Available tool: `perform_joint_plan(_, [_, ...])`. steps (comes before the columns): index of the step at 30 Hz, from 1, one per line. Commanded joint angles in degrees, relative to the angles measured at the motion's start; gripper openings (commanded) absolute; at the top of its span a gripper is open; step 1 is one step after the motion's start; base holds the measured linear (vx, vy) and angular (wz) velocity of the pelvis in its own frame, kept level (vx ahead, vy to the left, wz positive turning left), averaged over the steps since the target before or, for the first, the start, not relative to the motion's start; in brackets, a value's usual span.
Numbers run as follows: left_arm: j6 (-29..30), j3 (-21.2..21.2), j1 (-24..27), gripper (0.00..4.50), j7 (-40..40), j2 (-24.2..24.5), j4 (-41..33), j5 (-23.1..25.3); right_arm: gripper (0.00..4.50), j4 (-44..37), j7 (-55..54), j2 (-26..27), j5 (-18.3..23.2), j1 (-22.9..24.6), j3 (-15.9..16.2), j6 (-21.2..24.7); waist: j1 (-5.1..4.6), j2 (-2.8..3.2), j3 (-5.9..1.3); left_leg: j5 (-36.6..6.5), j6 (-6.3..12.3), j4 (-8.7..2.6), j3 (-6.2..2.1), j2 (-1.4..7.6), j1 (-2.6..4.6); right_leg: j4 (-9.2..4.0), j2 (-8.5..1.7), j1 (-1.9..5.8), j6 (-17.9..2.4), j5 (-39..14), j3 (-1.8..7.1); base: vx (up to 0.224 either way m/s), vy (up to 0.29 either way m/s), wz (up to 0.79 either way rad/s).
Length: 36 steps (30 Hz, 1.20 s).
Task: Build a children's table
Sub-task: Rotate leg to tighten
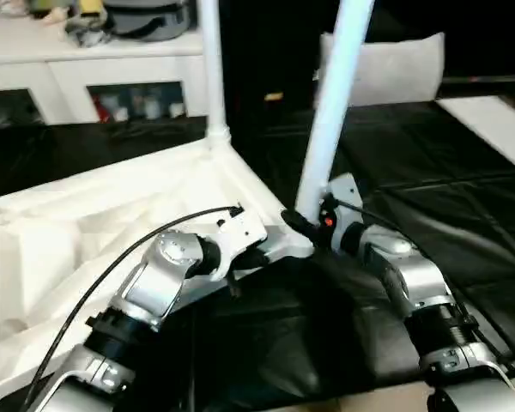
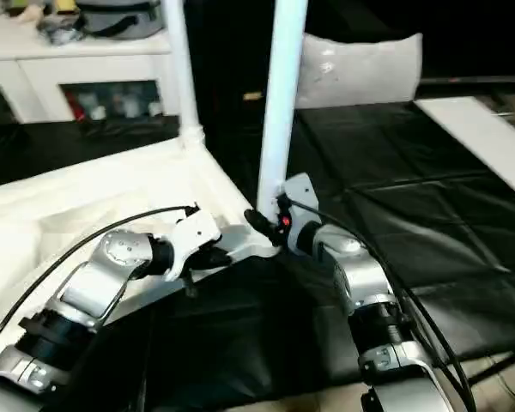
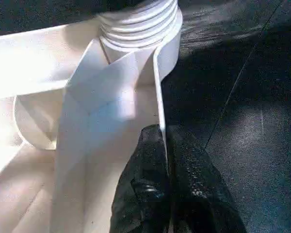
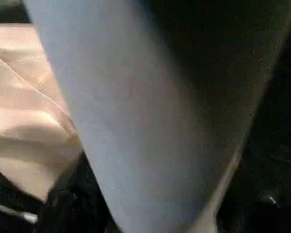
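Head cam: table top (image 1: 86, 215) lies upside down on the black work surface (image 1: 463, 215), far leg (image 1: 211, 69) seated, near leg (image 1: 330, 112) leaning at the near corner beside the right gripper (image 1: 305, 225); can't tell its grip, so the leg might tip.

Left wrist: left gripper (image 3: 166, 160) pinches the top's rim just below the corner socket (image 3: 138, 24); could slip.

Right wrist: leg right up close.
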Motion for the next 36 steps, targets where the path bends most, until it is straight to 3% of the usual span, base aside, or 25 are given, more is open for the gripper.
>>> perform_joint_plan(1, [-1.1,-1.5,-0.9,0.00,-1.0,-0.4,1.6,0.0,3.16,3.1,0.1,-0.4,-1.5,1.5,0.8,1.5,0.18,0.11,-1.92,-29.2,-3.09,-4.94,-2.75,4.85,1.36,-5.47,-5.01,0.01,-10.3,-18.1,2.56,0.000,0.000,0.00])
perform_joint_plan(4, [-4.1,-1.4,-1.8,0.00,-1.0,0.3,4.2,0.3,3.38,-0.5,2.3,-1.8,-0.5,3.6,0.1,-0.5,1.22,0.08,-2.01,-26.3,-2.02,-4.73,-2.34,4.95,1.59,-5.65,-5.00,0.07,-10.0,-17.2,2.71,0.000,0.000,0.00])
perform_joint_plan(7, [-5.8,-1.7,-2.2,0.00,-1.8,1.3,5.5,0.2,3.57,-3.1,4.2,-2.8,0.6,5.2,-0.5,-1.8,1.53,0.14,-2.34,-23.4,-1.46,-4.83,-2.35,5.08,1.07,-5.06,-4.88,0.72,-10.4,-13.8,2.54,0.000,0.000,0.00])
perform_joint_plan(11, [-10.1,-2.6,-3.1,0.00,-4.8,3.5,8.5,0.3,4.03,-8.1,8.7,-6.1,2.2,8.9,-1.3,-4.4,2.32,0.25,-2.44,-21.7,-0.12,-4.42,-1.99,5.10,1.18,-5.24,-4.81,0.54,-10.6,-12.3,2.57,0.000,0.000,0.00])
perform_joint_plan(12, [-11.4,-2.9,-3.4,0.00,-5.8,4.0,9.3,0.2,4.03,-8.7,9.4,-6.8,2.6,9.5,-1.8,-5.1,2.23,0.28,-2.50,-20.3,0.09,-4.51,-2.16,4.98,0.53,-5.01,-5.01,1.01,-10.7,-12.4,2.37,0.000,0.000,0.00])
perform_joint_plan(13, [-12.3,-3.1,-3.6,0.00,-6.4,4.3,9.8,0.2,4.03,-8.9,9.8,-7.3,2.9,9.7,-2.2,-5.4,2.26,0.38,-2.52,-19.9,0.15,-4.48,-2.15,5.01,0.56,-5.05,-5.01,1.01,-10.7,-12.5,2.35,0.000,0.000,0.00])
perform_joint_plan(17, [-16.8,-4.3,-3.9,0.00,-10.5,5.7,11.1,-0.1,4.45,-10.4,11.7,-9.5,3.7,10.9,-3.8,-6.6,2.33,0.32,-2.77,-16.3,1.30,-4.10,-2.02,5.12,0.38,-4.53,-5.06,1.36,-12.1,-8.4,2.21,0.000,0.000,0.00])
perform_joint_plan(21, [-23.9,-6.8,-5.0,0.00,-16.1,7.7,14.4,0.4,4.48,-13.6,18.2,-14.0,5.2,12.3,-4.1,-6.9,2.59,0.44,-3.08,-10.6,4.52,-3.35,-1.76,5.00,0.19,-3.60,-4.82,1.88,-14.6,1.7,1.81,0.000,0.000,0.00])
perform_joint_plan(24, [-26.5,-7.4,-6.0,0.00,-17.9,8.2,16.1,0.6,4.48,-15.2,22.6,-16.5,5.6,12.7,-2.9,-6.4,3.11,0.44,-3.02,-10.5,5.50,-3.18,-1.60,5.25,0.29,-3.40,-4.97,1.99,-15.2,1.7,1.63,0.000,0.000,0.00])
perform_joint_plan(26, [-29.2,-7.9,-7.6,0.00,-20.4,8.5,18.1,0.7,4.48,-15.3,27.2,-18.9,4.8,11.8,-0.3,-6.7,3.51,0.44,-2.92,-11.6,5.23,-3.22,-1.56,5.41,0.40,-3.56,-5.08,1.93,-15.1,-1.3,1.60,0.000,0.000,0.00])
perform_joint_plan(30, [-32.2,-8.4,-8.8,0.00,-22.3,8.8,20.1,1.1,4.48,-14.6,30.5,-19.3,3.8,10.4,2.0,-7.2,4.05,0.32,-2.84,-13.7,3.43,-3.36,-1.52,5.55,0.67,-3.80,-5.19,1.65,-15.0,-6.5,1.68,0.000,0.000,0.00])
perform_joint_plan(36, [-33.6,-8.9,-9.2,0.00,-24.1,8.8,19.9,0.6,4.08,-11.7,32.0,-18.1,3.2,7.7,3.6,-6.6,4.23,0.37,-3.17,-11.8,3.34,-3.09,-1.47,5.57,0.67,-3.14,-5.21,1.72,-16.1,-2.0,1.56,0.000,0.000,0.00])
